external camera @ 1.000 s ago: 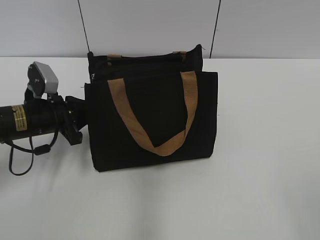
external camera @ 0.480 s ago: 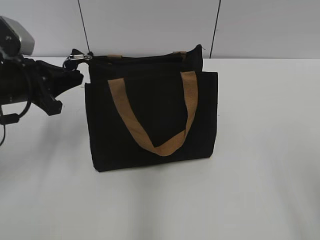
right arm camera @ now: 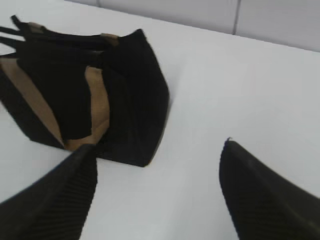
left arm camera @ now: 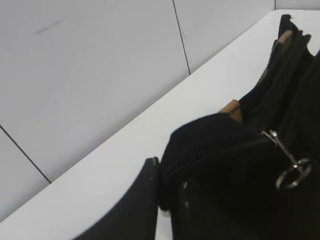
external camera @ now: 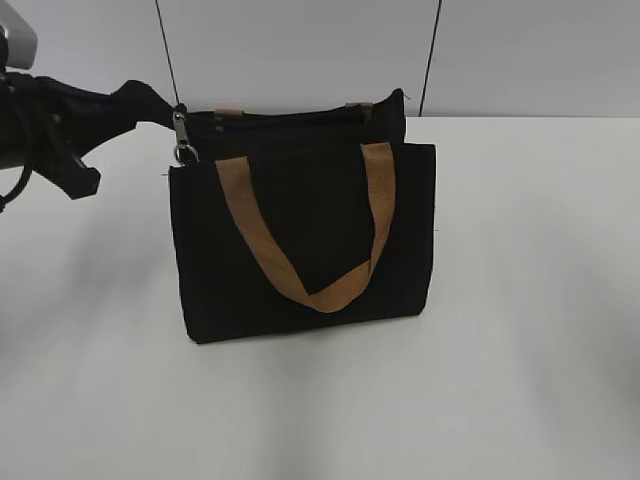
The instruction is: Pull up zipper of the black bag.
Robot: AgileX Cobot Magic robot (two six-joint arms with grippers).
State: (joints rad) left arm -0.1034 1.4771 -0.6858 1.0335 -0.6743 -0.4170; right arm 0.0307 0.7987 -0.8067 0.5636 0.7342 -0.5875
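Note:
The black bag (external camera: 300,240) stands upright on the white table with its tan handle hanging down the front. Its zipper (external camera: 290,117) runs along the top edge, and the silvery pull tab (external camera: 183,138) with a ring hangs down at the top left corner. My left gripper (external camera: 150,100) is shut on the black fabric end of the zip line at that corner (left arm camera: 167,172), just left of the pull tab (left arm camera: 286,162). My right gripper (right arm camera: 157,170) is open and empty above the table, to the right of the bag (right arm camera: 135,100). It is out of the exterior view.
The white table (external camera: 520,300) ends at a grey panelled wall (external camera: 300,50) right behind the bag. Two thin dark seams run down the wall.
My left arm has risen from beside the bag's left side to its top left corner. The pull tab, which stuck out sideways half a second ago, now hangs down.

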